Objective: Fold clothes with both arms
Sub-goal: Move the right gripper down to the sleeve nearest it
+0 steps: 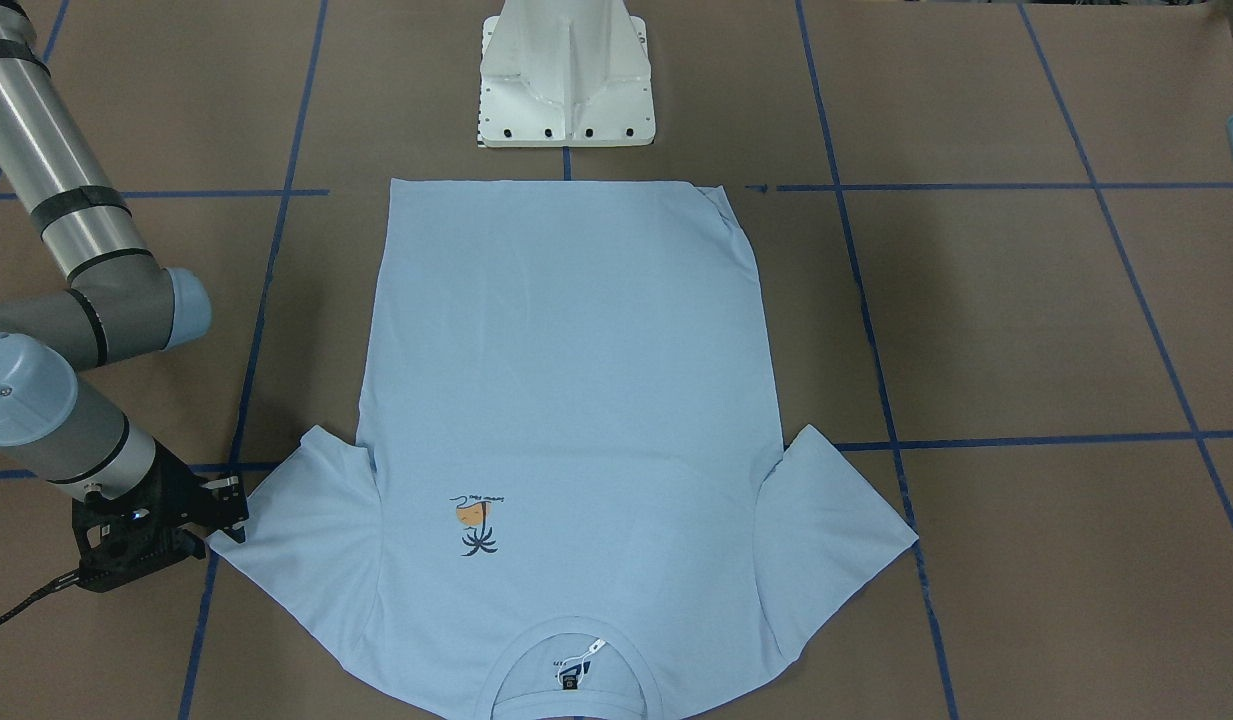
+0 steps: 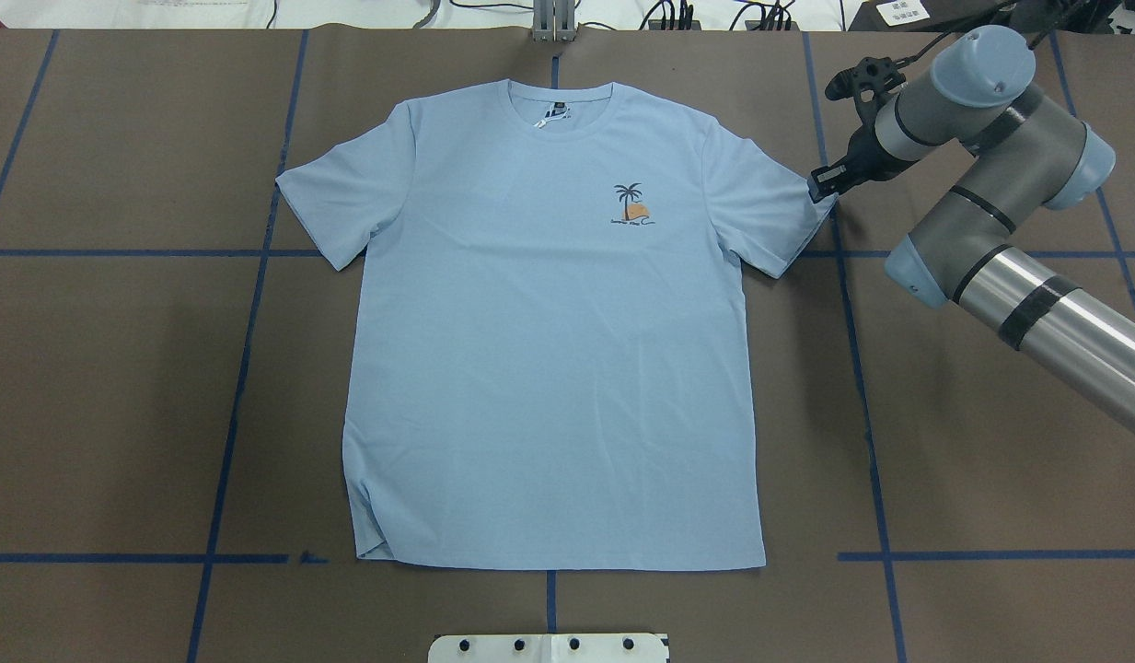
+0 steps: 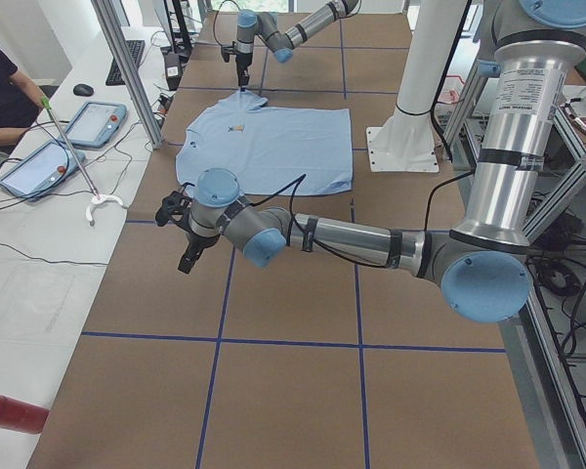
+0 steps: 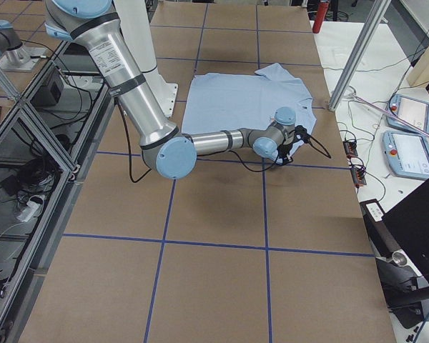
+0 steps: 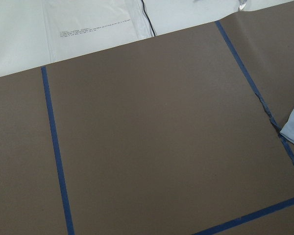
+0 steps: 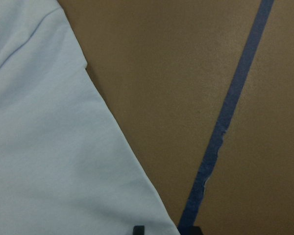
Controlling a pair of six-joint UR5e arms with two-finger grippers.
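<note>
T-shirt (image 2: 549,350) is lying flat, print up, collar pointing away from the robot, mid-table (image 2: 116,414).
Right gripper (image 2: 820,182) is straddling its nearest sleeve tip, jaws apart; left gripper (image 3: 188,262) is hovering well off the shirt, jaws wide open.

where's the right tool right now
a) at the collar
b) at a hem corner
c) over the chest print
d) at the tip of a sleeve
D: in the overhead view the right tool sits at the outer tip of the T-shirt's sleeve, well away from the collar, the chest print and the hem.
</note>
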